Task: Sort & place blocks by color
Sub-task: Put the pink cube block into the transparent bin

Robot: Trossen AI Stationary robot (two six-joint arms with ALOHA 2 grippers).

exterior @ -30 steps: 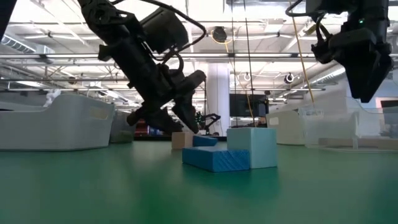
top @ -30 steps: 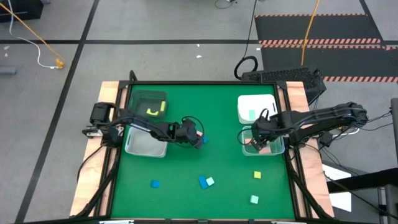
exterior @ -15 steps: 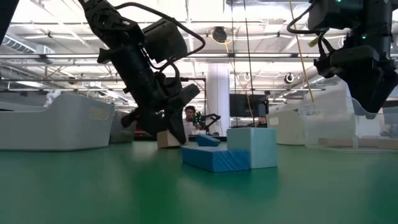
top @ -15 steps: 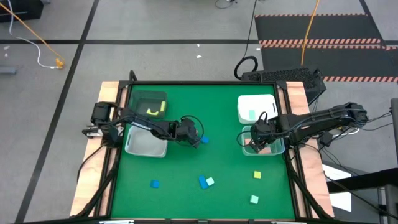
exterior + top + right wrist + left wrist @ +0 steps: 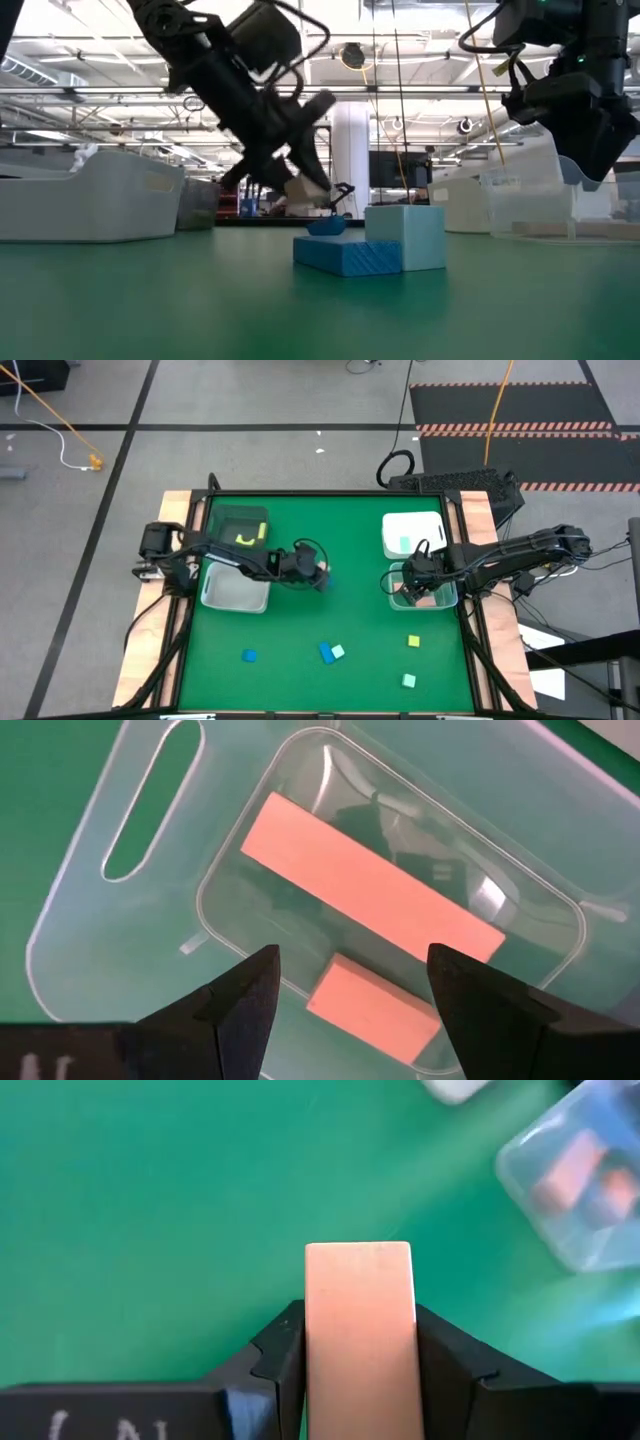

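The work surface was a green mat (image 5: 330, 610) bordered by pale wooden rails at its left and right edges; it stood on a grey concrete floor with black-and-red hazard matting beyond the far right corner (cables and a yellow cord also lay on that floor). The low view showed a bright hall behind, with ceiling beams and strip lights.

The left gripper (image 5: 318, 576) was near the middle of the surface, raised clear of it; its jaws were pinching a salmon-pink block (image 5: 360, 1330), seen upright between the fingers (image 5: 285, 1355) in the left wrist view. A small blue block (image 5: 325, 226) lay on the mat just beneath it.

The right gripper (image 5: 412, 582) hung over the clear bin (image 5: 150, 940) at the right edge, jaws spread and holding nothing; two salmon-pink bars (image 5: 370, 895) lay inside that bin.

A white bin (image 5: 410, 525) sat at the far right; a dark bin (image 5: 238, 520) holding two yellow pieces (image 5: 247, 537) sat at the far left, with a pale bin (image 5: 235, 592) just nearer.

Toward the near edge lay a blue cube (image 5: 249, 655), a blue bar (image 5: 326, 653) touching a mint-green cube (image 5: 338, 651), a yellow cube (image 5: 413, 642) and another mint-green cube (image 5: 408, 680).
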